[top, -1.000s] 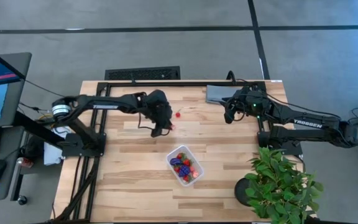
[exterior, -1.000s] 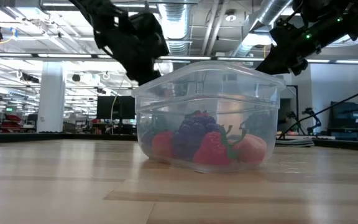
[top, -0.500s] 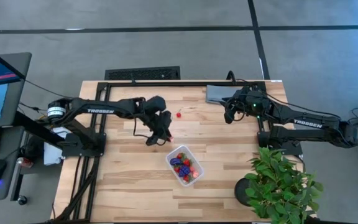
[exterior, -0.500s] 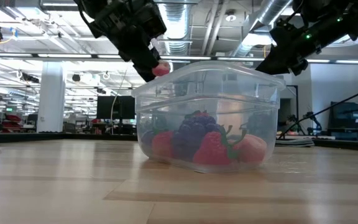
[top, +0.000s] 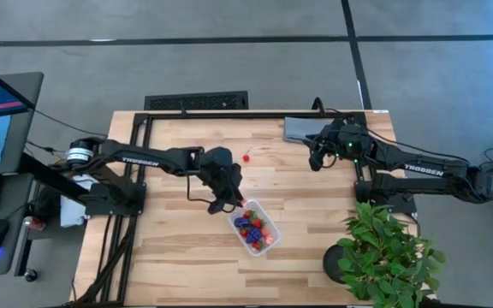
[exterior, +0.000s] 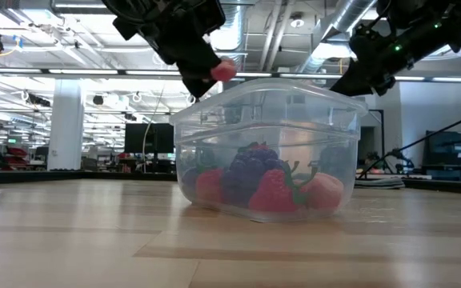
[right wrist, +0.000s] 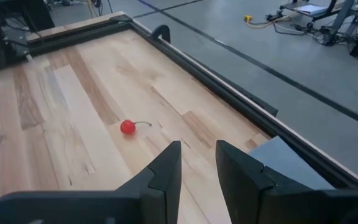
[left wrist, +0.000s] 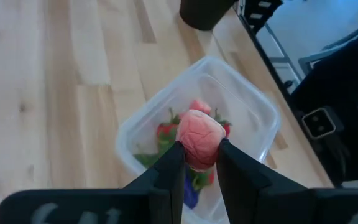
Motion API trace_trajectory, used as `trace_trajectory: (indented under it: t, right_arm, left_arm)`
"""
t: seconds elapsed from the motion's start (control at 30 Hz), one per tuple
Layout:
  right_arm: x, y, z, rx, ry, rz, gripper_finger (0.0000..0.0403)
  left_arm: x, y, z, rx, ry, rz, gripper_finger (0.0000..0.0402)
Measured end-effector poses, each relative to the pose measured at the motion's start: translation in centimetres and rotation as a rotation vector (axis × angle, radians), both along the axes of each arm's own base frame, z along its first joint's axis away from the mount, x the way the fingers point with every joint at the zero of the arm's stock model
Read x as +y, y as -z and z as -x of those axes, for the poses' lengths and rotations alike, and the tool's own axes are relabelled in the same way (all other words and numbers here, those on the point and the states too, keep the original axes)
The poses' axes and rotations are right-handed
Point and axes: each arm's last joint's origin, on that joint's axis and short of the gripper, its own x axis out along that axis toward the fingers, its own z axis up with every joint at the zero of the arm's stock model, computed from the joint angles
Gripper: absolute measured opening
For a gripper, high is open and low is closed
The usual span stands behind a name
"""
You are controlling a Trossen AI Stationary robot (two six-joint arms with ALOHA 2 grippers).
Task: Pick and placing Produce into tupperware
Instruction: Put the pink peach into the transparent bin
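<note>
The clear tupperware (top: 255, 226) stands on the wooden table with red, pink and purple fruit pieces inside (exterior: 254, 180). My left gripper (top: 229, 202) hovers over the container's far-left corner, shut on a pink fruit piece (left wrist: 199, 138); the low view shows that piece (exterior: 224, 70) just above the rim. One red cherry-like piece (top: 246, 157) lies alone on the table farther back and also shows in the right wrist view (right wrist: 127, 127). My right gripper (top: 317, 159) waits open above the table's far right part, next to the grey cloth. My left gripper pinches the pink fruit piece by its two sides (left wrist: 182, 148) between its two fingers. The fingers slant down from the table's far-left side. The piece is lifted clear, above the tupperware's rim (left wrist: 166, 102).
A folded grey cloth (top: 302, 128) lies at the far right edge. A green potted plant (top: 385, 250) stands at the near right corner. A black frame (top: 195, 114) runs along the far edge. Bare wood (top: 169, 248) stretches left of and nearer than the container.
My left gripper has travelled from the table's far middle toward the near side, carrying the pink piece, and now stands over the tupperware's far-left corner. In the low view the piece has come into sight and moved over the rim.
</note>
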Motion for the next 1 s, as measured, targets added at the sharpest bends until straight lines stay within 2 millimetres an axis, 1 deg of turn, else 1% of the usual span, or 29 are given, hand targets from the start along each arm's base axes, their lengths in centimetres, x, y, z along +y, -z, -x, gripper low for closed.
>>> trace_trajectory:
  t: [0.2, 0.33, 0.5, 0.7, 0.8, 1.0]
  right_arm:
    - [0.1, 0.5, 0.2, 0.054, -0.008, -0.014, 0.0122]
    - [0.2, 0.9, 0.4, 0.106, -0.02, -0.017, 0.0122]
    - [0.2, 0.9, 0.4, 0.112, -0.023, -0.016, 0.0122]
    - [0.3, 0.9, 0.4, 0.114, -0.06, -0.015, 0.0122]
    - [0.3, 0.9, 0.4, 0.112, -0.069, -0.019, 0.0122]
    - [0.3, 0.9, 0.4, 0.111, -0.073, -0.021, 0.0122]
  left_arm:
    - [-1.7, 1.6, -1.7, 0.005, 0.009, 0.096, 0.0071]
    - [-2.3, 2.6, -2.6, 0.014, -0.002, 0.137, 0.0071]
    - [-2.6, 4.0, -3.1, 0.073, -0.026, 0.171, 0.0071]
    - [-2.6, 4.5, -3.2, 0.108, -0.047, 0.191, 0.0073]
    - [-2.6, 4.5, -3.2, 0.102, -0.068, 0.175, 0.0089]
    - [-2.6, 4.5, -3.2, 0.102, -0.074, 0.17, 0.0137]
